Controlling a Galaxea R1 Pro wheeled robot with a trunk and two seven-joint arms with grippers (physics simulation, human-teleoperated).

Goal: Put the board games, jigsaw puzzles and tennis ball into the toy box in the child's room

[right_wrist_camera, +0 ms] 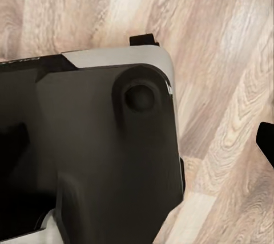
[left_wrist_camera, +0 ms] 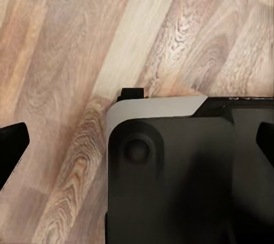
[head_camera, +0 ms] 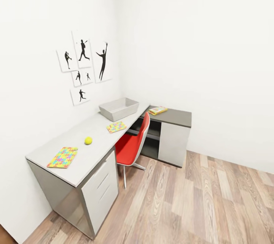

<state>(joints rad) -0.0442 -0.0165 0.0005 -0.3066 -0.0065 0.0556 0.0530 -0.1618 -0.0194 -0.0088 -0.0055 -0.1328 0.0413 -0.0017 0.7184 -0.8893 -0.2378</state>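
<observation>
Head view: table [head_camera: 82, 137] runs along the left wall into the corner, pale grey top, white drawers [head_camera: 102, 187] at the near end, dark lower section [head_camera: 176, 116] at the far right.

- Toy box [head_camera: 118, 108]: grey bin at the far end of the pale top, near the corner. Looks empty, though its near wall hides part of the floor.
- 2 jigsaw puzzles: one [head_camera: 63, 157] at the near end, the other [head_camera: 116, 126] at the front edge, near the toy box but apart from it.
- Tennis ball [head_camera: 88, 140]: mid-top, between the 2 puzzles, touching neither.
- Board game [head_camera: 158, 110]: flat on the dark section, near its left end.
- Red chair [head_camera: 134, 146] tucked at the front edge, wood floor [head_camera: 198, 206] beneath.

Left wrist view: left gripper [left_wrist_camera: 137, 144] points down over the floor and the robot's dark base; fingertips sit at opposite frame edges, spread wide, nothing held.

Right wrist view: right gripper [right_wrist_camera: 142, 141], same pose, fingers wide apart, nothing between them.
</observation>
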